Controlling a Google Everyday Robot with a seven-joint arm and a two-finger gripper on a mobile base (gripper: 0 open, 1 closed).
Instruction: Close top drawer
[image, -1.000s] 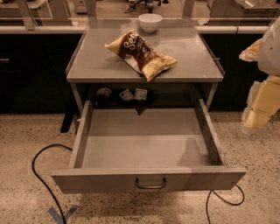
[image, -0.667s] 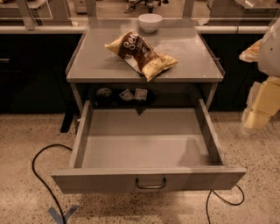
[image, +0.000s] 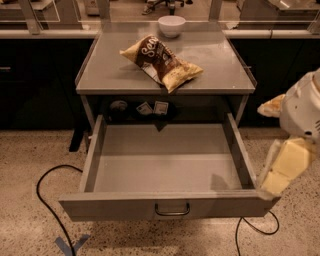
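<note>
One top drawer (image: 167, 162) stands fully extended beneath the tabletop (image: 115, 70), the end effector (image: 277, 177) at its right front corner, gripper open and empty; advise a square, level push on the front near the handle (image: 172, 210).

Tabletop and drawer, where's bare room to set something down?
The top drawer is bare throughout. The tabletop is free left and right of the chip bag and on either side of the bowl. The end effector is beside the drawer's front right corner.
</note>
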